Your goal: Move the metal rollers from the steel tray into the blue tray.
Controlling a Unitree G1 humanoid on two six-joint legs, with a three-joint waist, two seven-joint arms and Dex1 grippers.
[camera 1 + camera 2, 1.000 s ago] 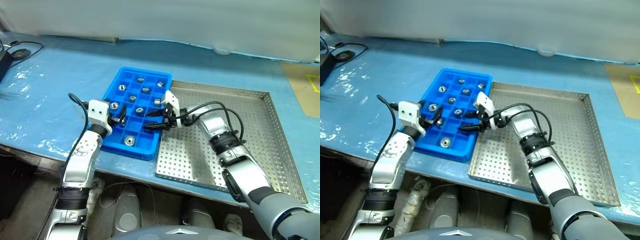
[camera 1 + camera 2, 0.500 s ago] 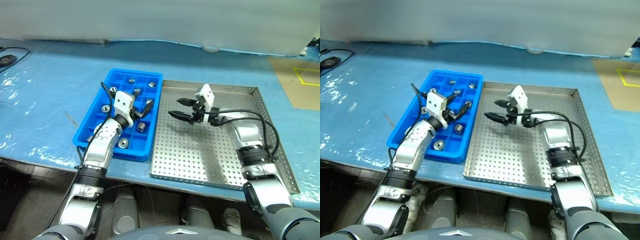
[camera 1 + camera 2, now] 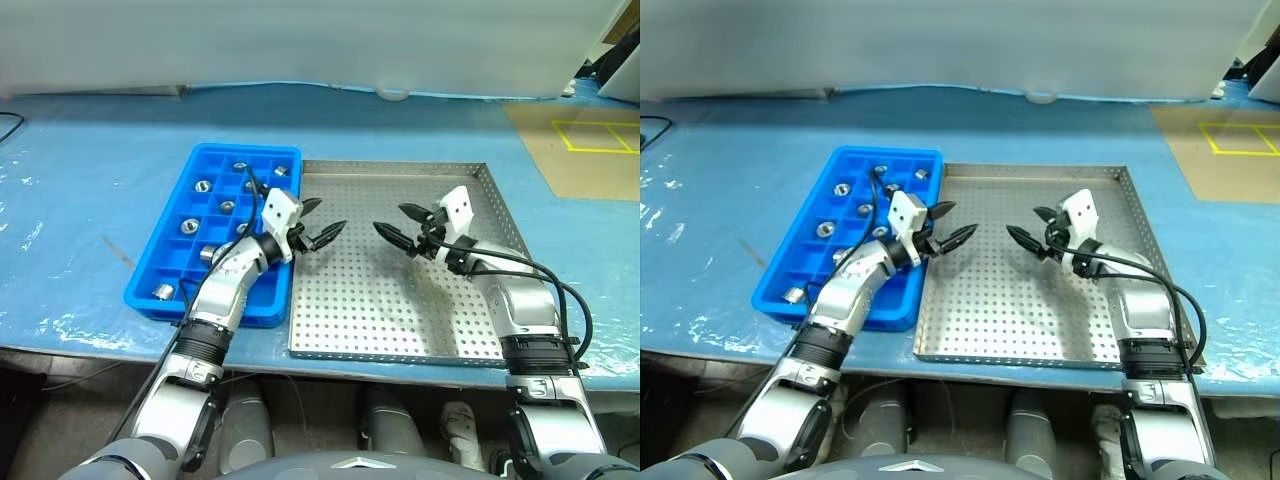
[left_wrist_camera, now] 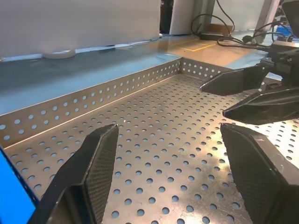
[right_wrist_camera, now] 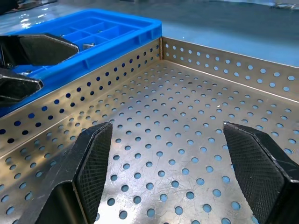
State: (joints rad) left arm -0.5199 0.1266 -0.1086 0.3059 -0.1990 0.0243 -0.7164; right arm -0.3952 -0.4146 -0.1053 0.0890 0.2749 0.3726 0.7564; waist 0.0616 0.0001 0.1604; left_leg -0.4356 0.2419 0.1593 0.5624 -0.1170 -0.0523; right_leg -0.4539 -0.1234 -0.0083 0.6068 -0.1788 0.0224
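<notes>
**Head view: both grippers empty over a bare steel tray**

Left gripper [image 3: 322,227] and right gripper [image 3: 397,229] hover with fingers spread, grasping nothing, tips facing each other above the steel tray [image 3: 400,310], whose perforated floor looks bare (no cylinder visible on it in either wrist view). The metal rollers [image 3: 228,207] sit as small shiny rings with dark centre holes, scattered one per cell in the blue tray [image 3: 142,290], which lies touching the steel tray's left rim. Risk, as I judge it: the tips are near enough to collide, and the left forearm could jostle seated rollers.
</notes>
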